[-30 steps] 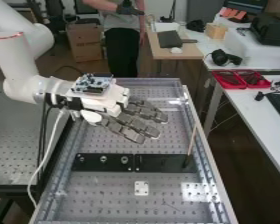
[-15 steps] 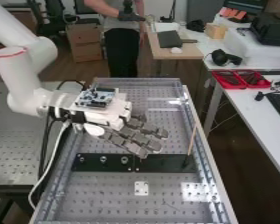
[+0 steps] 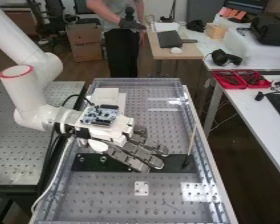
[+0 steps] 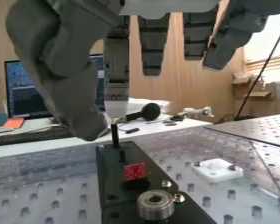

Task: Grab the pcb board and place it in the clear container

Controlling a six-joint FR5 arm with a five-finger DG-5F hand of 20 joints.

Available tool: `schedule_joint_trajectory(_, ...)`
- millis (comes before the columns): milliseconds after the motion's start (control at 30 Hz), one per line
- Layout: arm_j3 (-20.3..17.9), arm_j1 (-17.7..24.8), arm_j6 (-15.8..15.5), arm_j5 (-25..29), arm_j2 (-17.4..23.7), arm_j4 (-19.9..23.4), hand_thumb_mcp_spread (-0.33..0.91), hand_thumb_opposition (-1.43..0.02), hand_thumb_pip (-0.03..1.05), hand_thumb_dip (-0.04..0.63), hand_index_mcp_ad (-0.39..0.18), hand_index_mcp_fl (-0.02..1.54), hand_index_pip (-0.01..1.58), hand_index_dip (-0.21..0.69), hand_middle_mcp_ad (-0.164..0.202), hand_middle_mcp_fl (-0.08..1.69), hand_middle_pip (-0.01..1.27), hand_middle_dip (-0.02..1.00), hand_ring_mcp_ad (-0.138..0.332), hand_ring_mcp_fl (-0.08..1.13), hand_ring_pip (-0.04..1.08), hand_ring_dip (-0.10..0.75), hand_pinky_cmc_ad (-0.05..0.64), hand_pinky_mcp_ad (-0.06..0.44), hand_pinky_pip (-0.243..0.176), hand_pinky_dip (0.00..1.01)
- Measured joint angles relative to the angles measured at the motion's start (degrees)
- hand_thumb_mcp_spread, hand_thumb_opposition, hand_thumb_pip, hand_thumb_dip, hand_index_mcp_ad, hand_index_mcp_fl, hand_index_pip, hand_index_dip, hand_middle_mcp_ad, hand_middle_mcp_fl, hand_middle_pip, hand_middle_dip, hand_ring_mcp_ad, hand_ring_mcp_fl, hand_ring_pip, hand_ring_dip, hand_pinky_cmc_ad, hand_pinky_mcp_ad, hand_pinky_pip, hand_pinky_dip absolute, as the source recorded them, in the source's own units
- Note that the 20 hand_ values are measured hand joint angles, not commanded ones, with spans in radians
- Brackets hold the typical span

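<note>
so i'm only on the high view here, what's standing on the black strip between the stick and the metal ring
Observer: A small red circuit board, upright on the black strip.

Operator: ok nice, is the thumb touching it

Observer: No, the tip of the hand's thumb is clear of the board.

Operator: and does the metal ring sit right up against it

Observer: No, there is a gap between the board and the metal ring, with bare strip showing in it.
</note>
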Motion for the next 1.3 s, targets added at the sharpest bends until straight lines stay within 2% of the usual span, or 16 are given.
schedule_joint_trajectory(267,0.66,-1.67,0.19,-1.73,-2.61,1.99,0.41,-0.85,0.73,0.265,-0.087,0.02,1.56,0.063,0.063,0.17,0.14,0.14,0.220,0.00,0.09,-0.003,0.278,0.183,-0.089,0.36)
schedule_joint_trajectory(333,0.55,-2.07,0.12,-2.14,-3.23,3.31,0.40,-0.85,0.73,0.265,-0.087,0.02,1.56,0.052,0.063,0.17,0.13,0.14,0.220,0.00,0.09,0.000,0.278,0.183,-0.089,0.36)
schedule_joint_trajectory(400,0.36,-2.34,0.08,-2.43,-3.65,4.37,0.41,-0.85,0.78,0.265,-0.087,0.02,1.56,0.049,0.063,0.17,0.13,0.14,0.220,0.00,0.09,0.000,0.278,0.183,-0.089,0.36)
schedule_joint_trajectory(633,-0.46,-3.10,-0.41,-3.59,-4.39,8.63,0.40,-0.85,0.80,0.269,-0.087,0.05,1.56,0.016,0.063,0.21,0.13,0.16,0.222,0.00,0.09,0.003,0.278,0.183,-0.089,0.37)
schedule_joint_trajectory(967,0.42,-3.25,-0.33,-4.62,-5.01,6.75,0.41,-0.85,0.81,0.269,-0.089,0.06,1.56,-0.010,0.063,0.21,0.13,0.15,0.218,0.00,0.10,0.007,0.278,0.183,-0.089,0.38)
schedule_joint_trajectory(1300,1.87,-3.31,-1.45,-4.82,-4.91,2.35,0.40,-0.84,0.81,0.269,-0.091,0.05,1.56,-0.005,0.063,0.21,0.13,0.16,0.218,0.00,0.10,0.007,0.278,0.180,-0.089,0.38)
